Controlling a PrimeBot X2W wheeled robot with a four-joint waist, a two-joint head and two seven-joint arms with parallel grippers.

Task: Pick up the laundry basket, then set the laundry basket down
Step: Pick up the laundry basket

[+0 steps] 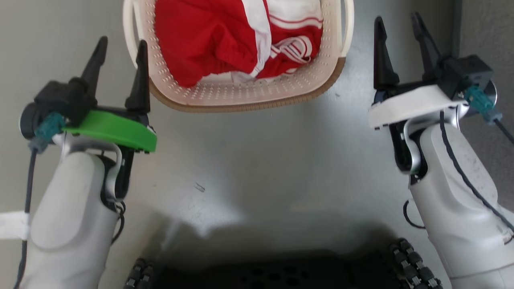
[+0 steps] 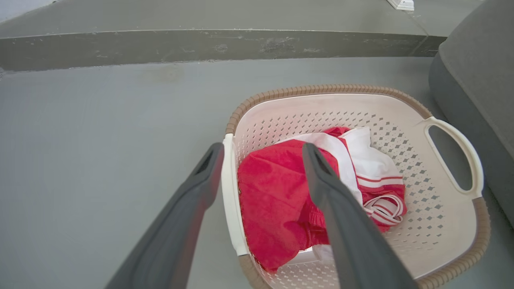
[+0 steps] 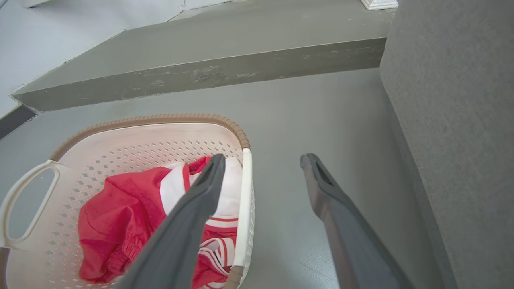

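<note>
The laundry basket [image 1: 225, 90] sits on the floor [image 1: 257, 160] at 12 o'clock, with clothes [image 1: 209, 40] in it. The left gripper [image 1: 122, 42] is at its 9 o'clock and the right gripper [image 1: 396, 18] at its 3 o'clock. A step [image 2: 200, 46] lies behind the basket, and a cushioned seat [image 3: 453, 120] stands beyond the right gripper.

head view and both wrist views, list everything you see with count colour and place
basket: one, cream with brown rim, on the floor between the claws
clothes: one heap, red and white, inside the basket
floor: grey, under the basket
step: one, grey, beyond the basket
padded block: one, grey, right of the basket
tape: one strip, white, on the left arm's cable at far left
base: one, black, bottom of head view
left claw: one, black, open, by the basket's left handle
right claw: one, black, open, by the basket's right handle
</note>
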